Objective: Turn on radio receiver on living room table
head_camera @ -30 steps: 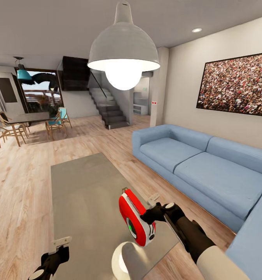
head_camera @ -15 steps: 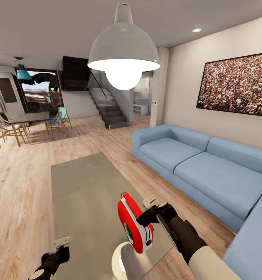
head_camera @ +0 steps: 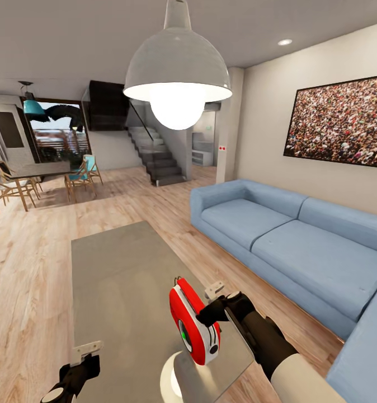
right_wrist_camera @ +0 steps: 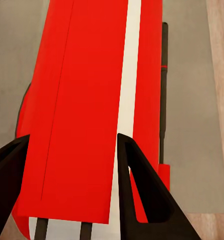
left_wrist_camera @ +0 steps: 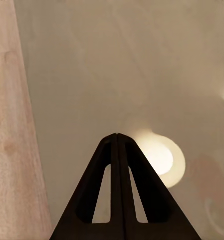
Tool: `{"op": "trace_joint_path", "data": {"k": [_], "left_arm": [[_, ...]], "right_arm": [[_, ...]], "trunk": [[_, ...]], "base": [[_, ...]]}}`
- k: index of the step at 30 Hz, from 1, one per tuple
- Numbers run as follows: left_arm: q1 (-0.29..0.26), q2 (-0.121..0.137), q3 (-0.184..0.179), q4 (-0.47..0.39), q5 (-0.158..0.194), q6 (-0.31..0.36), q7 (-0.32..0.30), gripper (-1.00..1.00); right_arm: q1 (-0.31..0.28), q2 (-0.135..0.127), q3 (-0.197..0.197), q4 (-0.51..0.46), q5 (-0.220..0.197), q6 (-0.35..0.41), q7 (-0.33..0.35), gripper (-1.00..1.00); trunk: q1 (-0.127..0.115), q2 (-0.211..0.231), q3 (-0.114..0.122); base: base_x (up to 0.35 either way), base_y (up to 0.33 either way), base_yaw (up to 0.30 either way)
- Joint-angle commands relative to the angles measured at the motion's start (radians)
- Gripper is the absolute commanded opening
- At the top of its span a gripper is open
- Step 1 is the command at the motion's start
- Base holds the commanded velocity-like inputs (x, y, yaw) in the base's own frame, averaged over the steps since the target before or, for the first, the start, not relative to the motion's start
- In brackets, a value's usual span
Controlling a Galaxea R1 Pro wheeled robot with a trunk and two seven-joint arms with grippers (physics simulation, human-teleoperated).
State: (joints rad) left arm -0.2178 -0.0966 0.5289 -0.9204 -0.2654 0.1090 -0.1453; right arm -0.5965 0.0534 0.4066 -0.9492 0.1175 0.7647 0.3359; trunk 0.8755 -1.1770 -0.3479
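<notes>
The red radio receiver [head_camera: 193, 324] is held up by my right gripper above the glossy grey coffee table [head_camera: 121, 268], its dial with the green light facing me. My right gripper [head_camera: 209, 312] is open around the radio's right edge. In the right wrist view the gripper [right_wrist_camera: 72, 137] has its spread fingers [right_wrist_camera: 139, 195] lying over the radio's [right_wrist_camera: 87, 100] red and white edge, the thin handle beside it. My left gripper [head_camera: 88, 364] hangs shut over the table's front left edge; in the left wrist view its tips [left_wrist_camera: 116, 137] meet above the tabletop [left_wrist_camera: 116, 65].
A blue sectional sofa [head_camera: 278, 235] runs along the right, close to the table. A grey dome pendant lamp [head_camera: 177, 73] hangs over the table. The crowd picture [head_camera: 339, 120] is on the right wall. Dining table and chairs [head_camera: 37, 170] and stairs [head_camera: 158, 159] stand far back.
Since a second ago my right gripper and the radio have shifted slightly left and toward me. The head view has tilted a little. The left arm has not moved.
</notes>
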Motion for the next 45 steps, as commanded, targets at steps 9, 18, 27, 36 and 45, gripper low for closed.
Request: {"op": "trace_joint_path", "data": {"k": [9, 18, 27, 36, 45], "left_arm": [[0.0, -0.002, -0.003, -0.004, 0.01, 0.006, -0.003, -1.0], [0.0, -0.002, -0.001, -0.005, 0.009, 0.001, -0.001, -1.0], [0.0, -0.006, -0.001, -0.005, 0.009, -0.001, 0.001, -1.0], [0.0, -0.006, 0.0, -0.005, 0.009, -0.002, 0.003, -1.0], [0.0, -0.006, 0.0, -0.005, 0.008, -0.003, 0.003, -1.0]], "right_arm": [[0.0, 0.0, 0.0, 0.0, -0.004, -0.002, -0.001, -1.0], [0.0, 0.0, -0.001, 0.0, -0.008, -0.006, -0.002, -1.0], [0.0, 0.0, -0.002, 0.0, -0.01, -0.007, -0.002, -1.0], [0.0, 0.0, -0.001, 0.0, -0.01, -0.007, -0.002, -1.0], [0.0, 0.0, 0.0, 0.0, -0.01, -0.006, 0.002, -1.0]], "trunk": [[0.0, 0.0, 0.0], [0.004, -0.007, -0.003], [0.038, -0.07, -0.031], [0.073, -0.133, -0.059], [0.107, -0.196, -0.088]], "base": [[0.0, 0.0, 0.0], [0.0, 0.0, 0.0], [0.0, 0.0, 0.0], [0.0, 0.0, 0.0], [0.0, 0.0, 0.0]]}}
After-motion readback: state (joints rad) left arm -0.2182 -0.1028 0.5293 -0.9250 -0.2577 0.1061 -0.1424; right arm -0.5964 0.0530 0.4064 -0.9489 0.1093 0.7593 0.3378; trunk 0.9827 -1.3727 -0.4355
